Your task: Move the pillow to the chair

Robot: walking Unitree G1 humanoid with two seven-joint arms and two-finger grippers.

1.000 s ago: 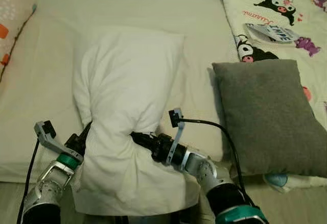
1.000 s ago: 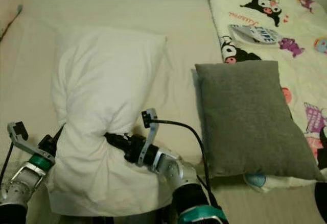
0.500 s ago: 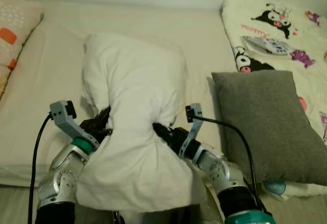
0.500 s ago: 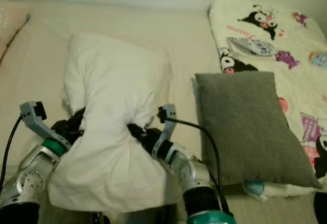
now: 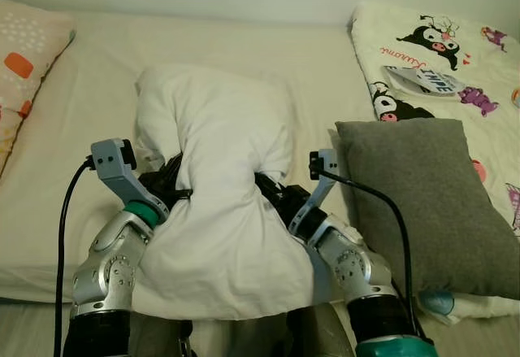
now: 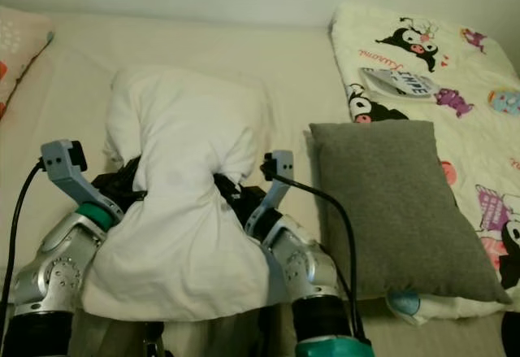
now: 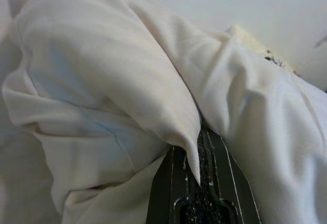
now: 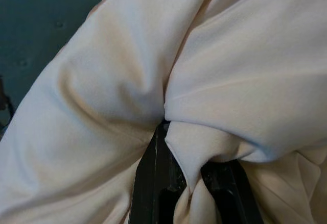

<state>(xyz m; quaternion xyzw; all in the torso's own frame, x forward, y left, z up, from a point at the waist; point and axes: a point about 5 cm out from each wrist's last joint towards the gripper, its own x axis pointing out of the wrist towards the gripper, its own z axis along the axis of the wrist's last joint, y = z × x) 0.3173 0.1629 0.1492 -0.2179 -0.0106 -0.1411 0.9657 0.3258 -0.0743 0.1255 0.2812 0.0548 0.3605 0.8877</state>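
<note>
The white pillow is pinched in at its middle between my two arms, over the near edge of the bed. My left gripper presses into the pillow's left side and my right gripper into its right side. Both are shut on folds of the fabric. In the left wrist view a pleat of the pillow lies between the black fingers. In the right wrist view, bunched pillow cloth is wedged between the fingers. The pillow's lower half hangs in front of my body.
A grey cushion lies just right of my right arm, on a cartoon-print blanket with a booklet on it. A patterned pillow sits at the far left. The cream sheet stretches behind the white pillow.
Both arms have risen and drawn the white pillow up and to the right, squeezing its middle tighter. The head view has tilted up a little.
</note>
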